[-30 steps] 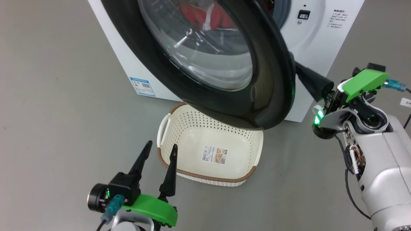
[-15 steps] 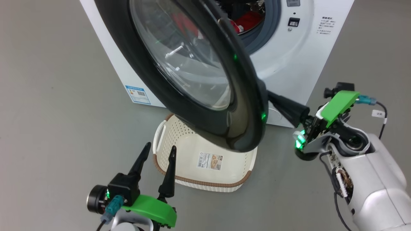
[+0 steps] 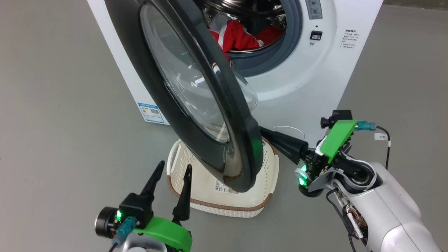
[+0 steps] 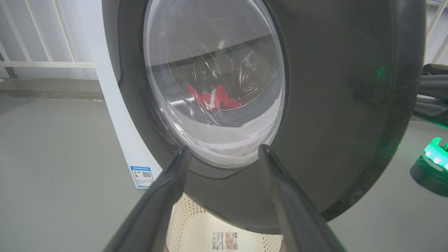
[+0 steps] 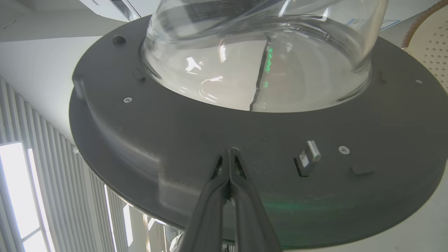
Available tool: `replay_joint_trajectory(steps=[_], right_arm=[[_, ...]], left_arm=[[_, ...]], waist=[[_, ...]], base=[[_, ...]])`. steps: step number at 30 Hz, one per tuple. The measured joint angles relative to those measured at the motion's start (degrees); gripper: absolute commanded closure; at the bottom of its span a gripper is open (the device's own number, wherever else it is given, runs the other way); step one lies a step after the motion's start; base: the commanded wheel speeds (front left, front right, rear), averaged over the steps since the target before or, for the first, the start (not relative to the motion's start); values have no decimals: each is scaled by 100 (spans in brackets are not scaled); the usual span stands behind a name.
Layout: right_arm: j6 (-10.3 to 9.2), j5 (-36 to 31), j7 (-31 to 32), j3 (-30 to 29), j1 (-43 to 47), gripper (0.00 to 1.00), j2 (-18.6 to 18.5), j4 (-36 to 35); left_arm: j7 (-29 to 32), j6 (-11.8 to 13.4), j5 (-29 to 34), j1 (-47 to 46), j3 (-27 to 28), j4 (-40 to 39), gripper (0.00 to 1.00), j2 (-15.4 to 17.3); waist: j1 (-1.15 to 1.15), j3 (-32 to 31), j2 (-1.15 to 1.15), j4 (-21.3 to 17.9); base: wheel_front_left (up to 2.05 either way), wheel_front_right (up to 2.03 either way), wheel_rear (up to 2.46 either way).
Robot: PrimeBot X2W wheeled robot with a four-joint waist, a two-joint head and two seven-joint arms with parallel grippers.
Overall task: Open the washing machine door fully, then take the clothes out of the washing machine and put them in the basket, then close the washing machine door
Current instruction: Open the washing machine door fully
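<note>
Grey smooth floor [image 3: 52, 157] | left gripper [image 3: 175, 164] idle, fingers spread, empty | cream perforated plastic basket [image 3: 224, 206] just ahead | right gripper [image 5: 229, 154] pinched shut, tips on inner face of half-open black-rimmed round glass door [image 3: 182, 91]: should push steadily outward, not slip | red fabric clothes [image 3: 241, 36] inside white boxy washing machine [image 3: 297, 80]

Silver forearm [image 3: 392, 210], green wrist covers [image 3: 336, 139], teal plugs [image 3: 365, 125], long black jaws.
</note>
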Motion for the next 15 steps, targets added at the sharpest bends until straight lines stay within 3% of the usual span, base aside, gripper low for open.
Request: replay_joint_trajectory(steps=[15], right_arm=[[-1,420,-364,672,141,100,3,-271]], left_arm=[[1,-20,0,87,13,32,0,1]], waist=[[0,-93,0,-2]], base=[[0,0,0]])
